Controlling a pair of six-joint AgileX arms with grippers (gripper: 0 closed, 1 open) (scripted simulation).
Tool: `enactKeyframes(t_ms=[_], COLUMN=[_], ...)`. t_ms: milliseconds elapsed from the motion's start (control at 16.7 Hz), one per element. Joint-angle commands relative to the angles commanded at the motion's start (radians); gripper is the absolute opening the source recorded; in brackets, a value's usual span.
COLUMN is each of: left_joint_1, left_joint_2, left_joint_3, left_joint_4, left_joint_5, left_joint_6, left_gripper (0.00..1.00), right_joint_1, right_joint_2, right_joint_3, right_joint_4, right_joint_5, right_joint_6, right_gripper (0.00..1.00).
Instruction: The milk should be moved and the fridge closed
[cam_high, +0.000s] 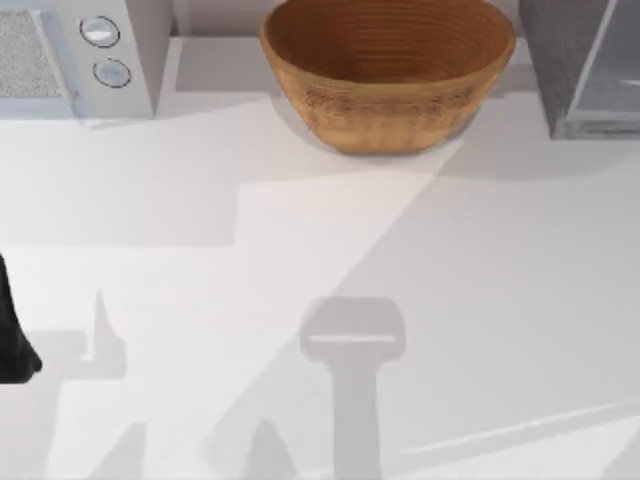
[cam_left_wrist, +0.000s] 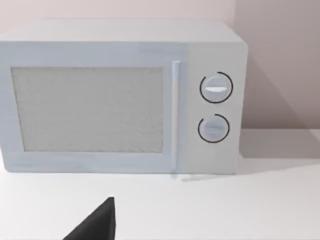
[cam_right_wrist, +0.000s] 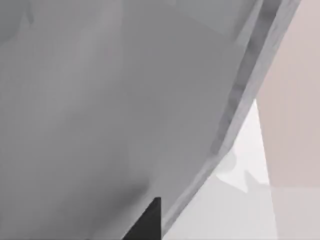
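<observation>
Your left arm (cam_high: 12, 340) sits parked at the table's (cam_high: 320, 250) left edge, your right gripper (cam_right_wrist: 147, 220) is close against the fridge (cam_high: 585, 70); you cannot tell either grip.

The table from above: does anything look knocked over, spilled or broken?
Nothing stands out. The basket sits upright at the back, the microwave squarely at the back left with its door shut, and the fridge at the back right. No spill.
</observation>
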Motion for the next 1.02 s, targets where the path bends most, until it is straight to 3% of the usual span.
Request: enactKeyframes(t_ms=[360,720,1020], left_joint_1=[0.000,0.000,0.000], left_joint_2=[0.000,0.000,0.000], left_joint_3=[0.000,0.000,0.000], left_joint_4=[0.000,0.000,0.000], left_joint_5=[0.000,0.000,0.000], left_joint_6=[0.000,0.000,0.000], left_gripper=[1.00,1.00,1.00], right_joint_1=[0.203,0.534,0.618], right_joint_2=[-0.058,-0.109,-0.131], right_joint_3=[-0.078,-0.174,-0.226], right_joint_4=[0.092,0.182,0.223], right_joint_5=[0.182,0.419,0.494], right_joint_6=[0.181,0.392,0.453], right_gripper=[1.00,1.00,1.00])
